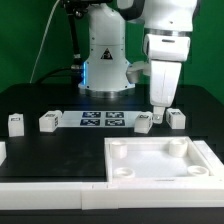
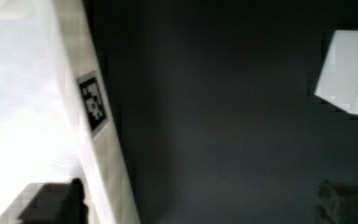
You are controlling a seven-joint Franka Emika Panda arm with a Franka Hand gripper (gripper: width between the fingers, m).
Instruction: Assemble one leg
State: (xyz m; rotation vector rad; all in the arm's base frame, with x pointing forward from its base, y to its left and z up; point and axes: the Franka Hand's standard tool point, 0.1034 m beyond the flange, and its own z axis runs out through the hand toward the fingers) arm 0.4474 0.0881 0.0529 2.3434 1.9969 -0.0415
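Gripper (image 1: 160,113): is hanging low over the table (image 1: 70,143), between the third leg (image 1: 143,122) and the fourth leg (image 1: 176,118), counting from the exterior view's left.
Fingers: are standing spread wide and gripping nothing; in the wrist view the dark fingertips (image 2: 51,202) are showing well apart, with bare table between them.
Legs: are standing in one row, with the first leg (image 1: 15,123) and the second leg (image 1: 48,121) well apart from the gripper.
Wrist view: is showing a tagged white face (image 2: 34,90) close by, the side edge of the panel.
Marker board (image 1: 103,120): is lying between the second and third legs.
Panel (image 1: 160,160): is lying flat in front, sockets up.
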